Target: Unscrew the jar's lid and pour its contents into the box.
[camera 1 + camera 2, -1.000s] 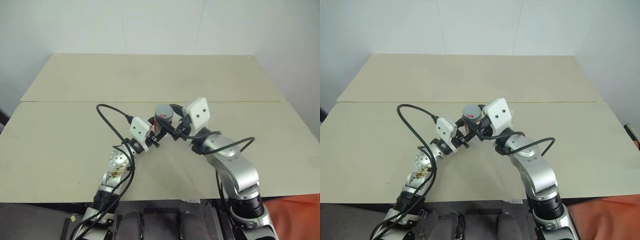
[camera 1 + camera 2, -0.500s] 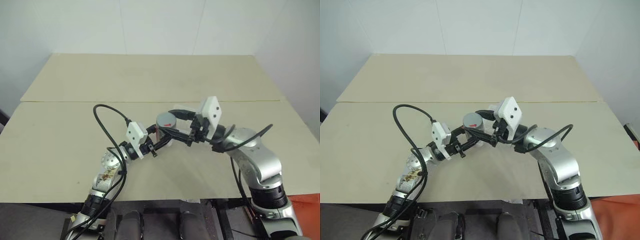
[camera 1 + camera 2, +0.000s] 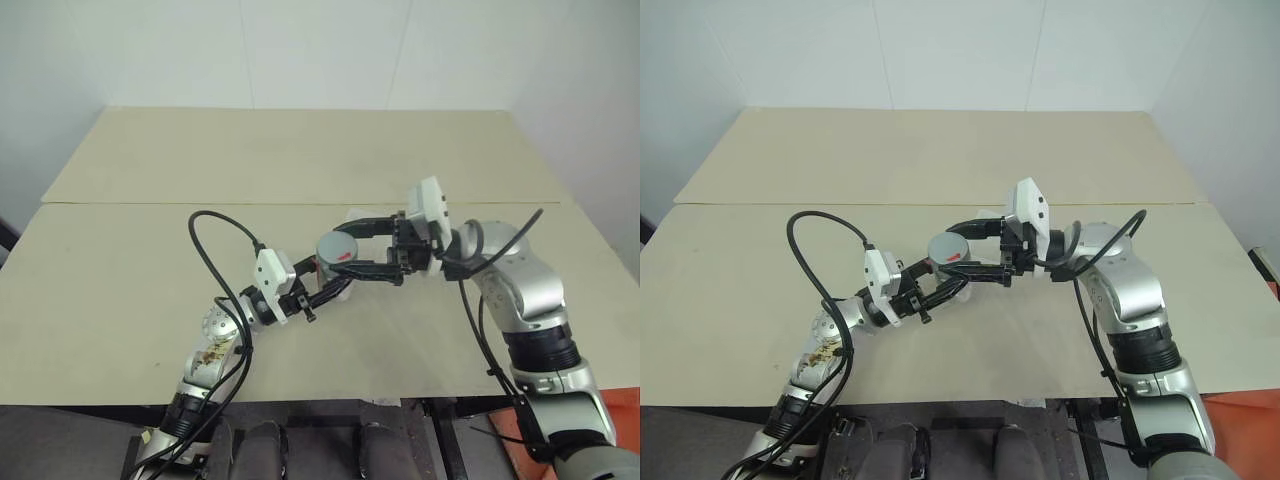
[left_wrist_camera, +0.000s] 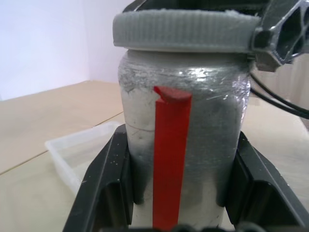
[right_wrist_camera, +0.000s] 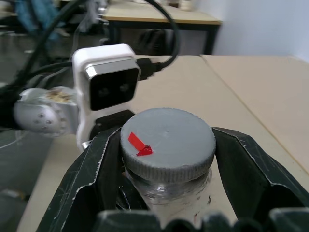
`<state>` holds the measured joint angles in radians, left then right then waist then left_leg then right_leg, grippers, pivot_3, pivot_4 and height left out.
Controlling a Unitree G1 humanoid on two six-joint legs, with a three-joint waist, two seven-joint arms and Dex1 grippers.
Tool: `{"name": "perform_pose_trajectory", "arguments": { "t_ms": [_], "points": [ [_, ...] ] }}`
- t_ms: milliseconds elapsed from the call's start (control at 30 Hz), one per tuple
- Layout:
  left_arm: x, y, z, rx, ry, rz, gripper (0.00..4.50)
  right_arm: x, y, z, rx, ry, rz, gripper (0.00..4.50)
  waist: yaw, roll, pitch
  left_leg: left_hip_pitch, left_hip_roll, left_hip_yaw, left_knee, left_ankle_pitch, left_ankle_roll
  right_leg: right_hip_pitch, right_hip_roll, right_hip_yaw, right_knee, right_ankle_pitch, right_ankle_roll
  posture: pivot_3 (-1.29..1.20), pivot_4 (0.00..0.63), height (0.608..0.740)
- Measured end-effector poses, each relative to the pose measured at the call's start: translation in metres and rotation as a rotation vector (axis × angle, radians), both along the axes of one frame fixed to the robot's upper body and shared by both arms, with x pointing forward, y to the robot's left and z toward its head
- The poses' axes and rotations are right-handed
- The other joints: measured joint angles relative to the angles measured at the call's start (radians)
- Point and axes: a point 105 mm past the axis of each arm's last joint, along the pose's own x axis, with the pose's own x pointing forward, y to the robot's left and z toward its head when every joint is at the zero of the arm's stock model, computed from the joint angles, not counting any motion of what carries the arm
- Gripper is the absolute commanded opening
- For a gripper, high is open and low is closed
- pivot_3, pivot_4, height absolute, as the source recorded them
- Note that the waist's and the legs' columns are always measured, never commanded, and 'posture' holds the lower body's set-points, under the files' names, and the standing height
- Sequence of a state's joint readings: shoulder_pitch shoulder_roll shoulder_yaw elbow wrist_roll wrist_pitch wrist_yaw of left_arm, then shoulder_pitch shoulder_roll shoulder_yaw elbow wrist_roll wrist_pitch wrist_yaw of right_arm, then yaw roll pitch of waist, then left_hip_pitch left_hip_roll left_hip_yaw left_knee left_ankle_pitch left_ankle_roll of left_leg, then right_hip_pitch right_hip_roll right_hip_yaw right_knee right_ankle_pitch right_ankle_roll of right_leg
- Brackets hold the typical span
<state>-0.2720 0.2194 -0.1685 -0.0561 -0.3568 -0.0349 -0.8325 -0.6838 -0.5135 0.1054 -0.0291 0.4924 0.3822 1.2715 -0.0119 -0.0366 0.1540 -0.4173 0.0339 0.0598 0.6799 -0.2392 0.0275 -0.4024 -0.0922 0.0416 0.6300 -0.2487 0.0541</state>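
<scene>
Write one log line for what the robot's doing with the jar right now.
step: unscrewing | left pincer: shut on jar | right pincer: shut on lid | lid: still on | box: behind jar

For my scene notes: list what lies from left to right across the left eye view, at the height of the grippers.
Left gripper, shut on the jar → the jar's grey lid, clamped by the right gripper → the right gripper's white wrist camera. All are above the table.

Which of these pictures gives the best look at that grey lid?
The right wrist view: the lid is seen close from above, with its top, ribbed edge and red mark, between the right gripper's fingers. The left wrist view gives its edge side-on; the head views show a small grey disc.
</scene>
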Motion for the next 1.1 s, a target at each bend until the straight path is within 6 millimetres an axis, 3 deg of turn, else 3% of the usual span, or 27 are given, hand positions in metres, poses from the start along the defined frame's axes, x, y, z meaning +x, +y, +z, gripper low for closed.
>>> {"name": "perform_pose_trajectory", "arguments": {
  "t_ms": [267, 467, 633, 900, 1100],
  "points": [
    [-0.004, -0.005, 0.001, 0.0, -0.007, -0.025, 1.96, 0.006, -0.004, 0.002, -0.029, -0.012, 0.168, 2.82, 0.0, 0.0, 0.0, 0.0, 0.0, 0.0, 0.0, 0.0, 0.0, 0.0, 0.0, 0.0, 0.0, 0.0, 0.0, 0.0, 0.15, 0.74],
    [-0.004, -0.006, 0.0, 0.004, -0.007, -0.026, 1.96, 0.011, -0.002, 0.001, -0.039, -0.033, 0.203, 2.82, 0.0, 0.0, 0.0, 0.0, 0.0, 0.0, 0.0, 0.0, 0.0, 0.0, 0.0, 0.0, 0.0, 0.0, 0.0, 0.0, 0.15, 0.74],
    [-0.004, -0.01, 0.002, -0.004, -0.013, -0.03, 1.96, 0.013, 0.004, -0.005, -0.067, -0.038, 0.206, 4.42, 0.0, 0.0, 0.0, 0.0, 0.0, 0.0, 0.0, 0.0, 0.0, 0.0, -0.001, 0.0, 0.0, 0.0, 0.0, 0.0, 0.15, 0.74],
    [-0.003, -0.01, 0.003, -0.016, -0.009, -0.006, 1.96, 0.003, -0.009, -0.013, -0.036, -0.035, 0.129, 4.47, 0.008, 0.0, 0.0, 0.0, 0.0, 0.0, 0.0, 0.0, 0.0, 0.0, -0.001, 0.0, 0.0, 0.0, 0.0, 0.0, 0.15, 0.74],
    [0.002, -0.009, 0.002, -0.007, -0.017, 0.038, 1.96, -0.004, -0.02, -0.003, 0.016, -0.083, -0.019, 4.47, 0.01, 0.0, 0.0, 0.001, 0.0, 0.0, 0.0, 0.0, 0.0, 0.0, -0.001, 0.0, 0.001, 0.0, 0.0, 0.0, 0.15, 0.74]
  ]
}}
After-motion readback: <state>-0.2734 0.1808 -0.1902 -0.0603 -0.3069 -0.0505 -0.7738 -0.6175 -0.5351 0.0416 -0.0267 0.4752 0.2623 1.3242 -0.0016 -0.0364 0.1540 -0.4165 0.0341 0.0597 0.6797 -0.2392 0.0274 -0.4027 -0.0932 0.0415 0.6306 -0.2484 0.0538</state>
